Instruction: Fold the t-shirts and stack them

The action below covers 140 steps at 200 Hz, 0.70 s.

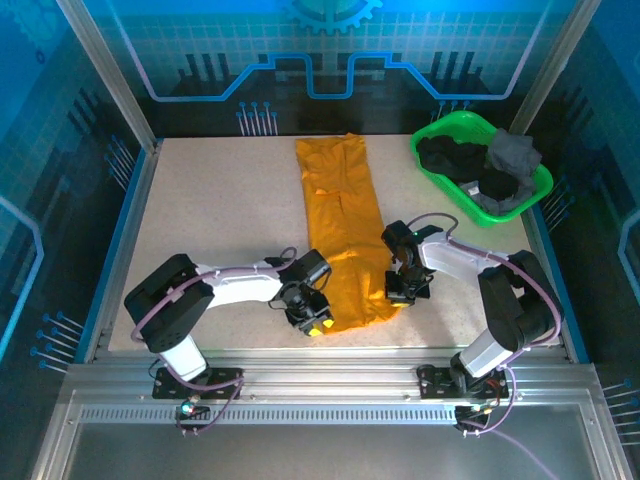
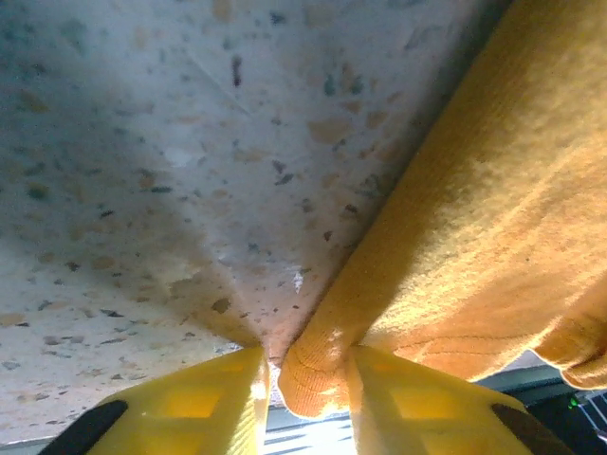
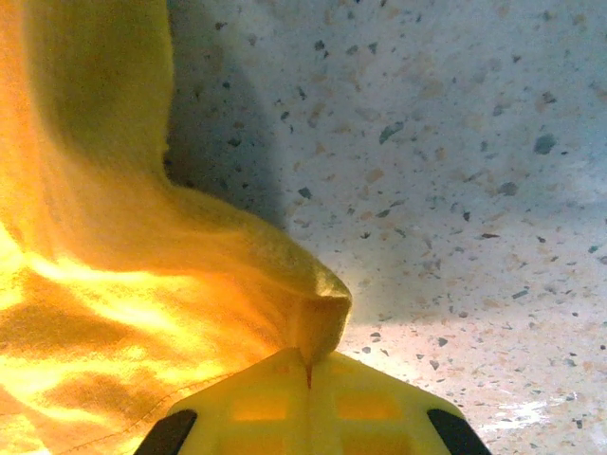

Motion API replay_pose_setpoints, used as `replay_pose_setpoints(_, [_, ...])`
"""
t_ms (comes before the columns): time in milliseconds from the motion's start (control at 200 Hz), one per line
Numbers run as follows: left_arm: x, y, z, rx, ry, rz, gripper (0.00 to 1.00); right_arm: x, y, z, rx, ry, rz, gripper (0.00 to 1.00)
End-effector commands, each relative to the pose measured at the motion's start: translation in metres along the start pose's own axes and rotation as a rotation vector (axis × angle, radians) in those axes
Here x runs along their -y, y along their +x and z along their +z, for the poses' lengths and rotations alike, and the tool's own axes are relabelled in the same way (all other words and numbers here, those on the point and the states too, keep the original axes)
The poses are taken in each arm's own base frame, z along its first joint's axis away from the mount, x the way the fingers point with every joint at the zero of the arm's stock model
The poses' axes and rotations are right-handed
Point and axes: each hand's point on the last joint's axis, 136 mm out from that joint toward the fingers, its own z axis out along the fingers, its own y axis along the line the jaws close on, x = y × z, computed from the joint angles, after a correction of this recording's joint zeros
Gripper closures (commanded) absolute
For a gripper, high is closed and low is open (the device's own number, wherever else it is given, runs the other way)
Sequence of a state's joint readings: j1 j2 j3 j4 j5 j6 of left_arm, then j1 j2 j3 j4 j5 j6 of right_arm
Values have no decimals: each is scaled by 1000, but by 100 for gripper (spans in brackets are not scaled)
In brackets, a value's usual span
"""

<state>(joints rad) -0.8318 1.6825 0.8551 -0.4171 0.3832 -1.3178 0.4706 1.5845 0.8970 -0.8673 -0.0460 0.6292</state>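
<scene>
The speckled counter [image 1: 220,220] carries the orange t-shirt [image 1: 340,210], left jaws closing and right jaws clenched on its near corners; best lift both evenly, hem taut.

One orange t-shirt [image 1: 342,225], one green basket [image 1: 455,125], two hands [image 1: 318,325] [image 1: 408,292]

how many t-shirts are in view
3: the orange t-shirt lies lengthwise mid-table; a black t-shirt and a dark grey t-shirt sit bundled in the green basket, where more may be hidden.
</scene>
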Motion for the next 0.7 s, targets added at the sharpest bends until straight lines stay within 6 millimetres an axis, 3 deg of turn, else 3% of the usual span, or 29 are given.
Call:
replay_pose_setpoints(0, [16,-4,9,31,26,65,81,1,13,-3,-30,-4,6,99])
replay_pose_setpoints(125, [6,-9,-1,86,-20,80,100,0,17,-6,-35,-12,8,100])
replay_pose_setpoints(215, [-6,-8,-12,111,-48,90,100,-5,24,-11,-50,-40,7,100])
replay_pose_setpoints(435, [-38,8,-25,78,-46,63,100,-10,66,-6,-144,-54,-3,100])
replay_pose_setpoints(695, [-35,25,-36,19,55,52,100,-19,73,-22,-135,-101,13,100])
